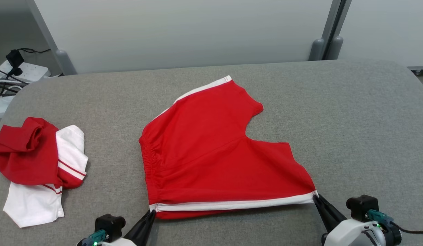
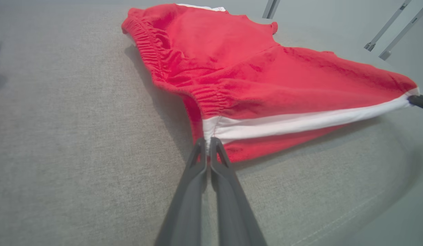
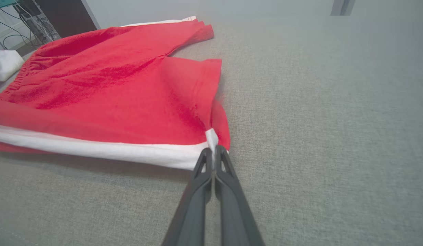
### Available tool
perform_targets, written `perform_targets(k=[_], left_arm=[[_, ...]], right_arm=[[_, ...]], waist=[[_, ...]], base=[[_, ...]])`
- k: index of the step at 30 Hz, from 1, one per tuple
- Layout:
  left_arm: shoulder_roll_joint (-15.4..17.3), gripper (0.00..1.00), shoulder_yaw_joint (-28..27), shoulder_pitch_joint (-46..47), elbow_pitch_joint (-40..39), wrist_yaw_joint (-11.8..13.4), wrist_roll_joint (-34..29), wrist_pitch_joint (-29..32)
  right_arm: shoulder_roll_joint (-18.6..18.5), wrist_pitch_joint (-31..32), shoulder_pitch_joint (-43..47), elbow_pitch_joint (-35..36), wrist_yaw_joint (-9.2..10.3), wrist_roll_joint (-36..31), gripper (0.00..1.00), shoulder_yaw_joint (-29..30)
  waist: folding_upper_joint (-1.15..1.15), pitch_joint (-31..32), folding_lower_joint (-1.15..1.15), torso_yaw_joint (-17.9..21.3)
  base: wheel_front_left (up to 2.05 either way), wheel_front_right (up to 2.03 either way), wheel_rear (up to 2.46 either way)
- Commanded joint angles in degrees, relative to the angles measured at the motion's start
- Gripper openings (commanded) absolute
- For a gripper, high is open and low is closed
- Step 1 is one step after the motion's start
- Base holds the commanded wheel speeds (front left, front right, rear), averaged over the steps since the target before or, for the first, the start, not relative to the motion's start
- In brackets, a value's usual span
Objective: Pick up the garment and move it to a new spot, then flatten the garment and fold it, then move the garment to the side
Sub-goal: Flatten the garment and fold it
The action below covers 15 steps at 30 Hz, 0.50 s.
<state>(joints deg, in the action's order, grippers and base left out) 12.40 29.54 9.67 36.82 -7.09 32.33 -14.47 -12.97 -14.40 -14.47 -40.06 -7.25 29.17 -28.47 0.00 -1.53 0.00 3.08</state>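
Two tools, both closed tight on cloth. My left tool (image 1: 152, 212) pinches the waistband corner of the red shorts (image 1: 211, 153), right where the white side stripe (image 1: 232, 205) starts; the jaws are pressed together with only fabric between the tips. My right tool (image 1: 316, 195) pinches the other end of that stripe, at the leg-hem corner. The stripe edge runs taut between the two tips, raised a little off the grey counter (image 1: 351, 119), with shadow beneath.

The rest of the shorts lies on the counter toward 12 o'clock from my tools, about mid-counter. Elastic waistband on the 9 o'clock side, leg openings toward 3 o'clock. Far leg reaches toward 12, with a second white stripe along its edge. Creases fan out from the waistband.

At 9 o'clock of the shorts, well apart: a crumpled red-and-white garment (image 1: 40, 167). Off the counter at 10 o'clock: a white power strip (image 1: 26, 71) with dark cables. Grey wall panel (image 1: 184, 30) at 12 o'clock.
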Motion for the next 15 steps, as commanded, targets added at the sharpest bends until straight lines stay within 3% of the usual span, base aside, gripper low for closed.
perform_targets(k=[1, 9, 15], left_arm=[[1.53, 0.0, -1.99, 0.61, -0.78, -0.39, 0.35, -0.52], [1.56, 0.0, -4.04, -1.87, -1.92, -0.39, 0.02, -0.52], [1.26, 0.0, -11.84, 0.33, -7.84, -0.38, -5.22, -0.52]], right_arm=[[-1.37, -0.6, 0.51, 1.66, -0.24, 0.78, 0.0, -0.84], [-2.9, -0.6, 3.48, 6.47, -0.24, 0.93, 0.0, 0.34], [-3.12, -0.6, 0.7, 10.7, -0.24, -2.61, 0.0, 4.51]], waist=[[0.0, 0.87, 0.0, 0.2], [0.0, 1.63, 0.0, 0.57], [0.0, -0.23, 0.0, -0.66]], base=[[0.0, 0.0, 0.0], [0.0, 0.0, 0.0], [0.0, 0.0, 0.0]])
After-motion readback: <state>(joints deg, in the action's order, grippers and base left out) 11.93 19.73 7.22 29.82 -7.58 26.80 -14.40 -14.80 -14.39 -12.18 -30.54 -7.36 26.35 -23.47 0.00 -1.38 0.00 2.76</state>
